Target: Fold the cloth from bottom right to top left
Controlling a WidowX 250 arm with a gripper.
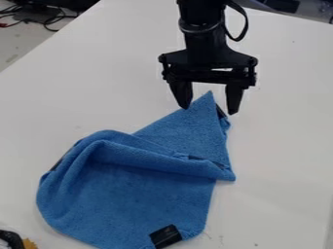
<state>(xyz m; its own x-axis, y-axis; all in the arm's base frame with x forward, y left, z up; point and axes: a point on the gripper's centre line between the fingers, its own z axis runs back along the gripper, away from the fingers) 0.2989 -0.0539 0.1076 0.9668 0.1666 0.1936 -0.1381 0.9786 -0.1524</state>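
Observation:
The gripper (209, 108) hangs in the upper middle of the camera view, its two fingers spread wide apart. Between and just below the fingertips is the pointed top corner of the blue cloth (130, 199); neither finger is closed on it. The cloth lies rumpled on the table, with a thick fold running across its middle from the left edge to the right. A black tag shows at its bottom right edge, and small dark patches show along the left and upper right edges.
The white table (78, 92) surrounds the cloth. A dark object with a yellow part (29, 243) sits at the bottom left corner. Cables (48, 20) lie beyond the table edge at the upper left.

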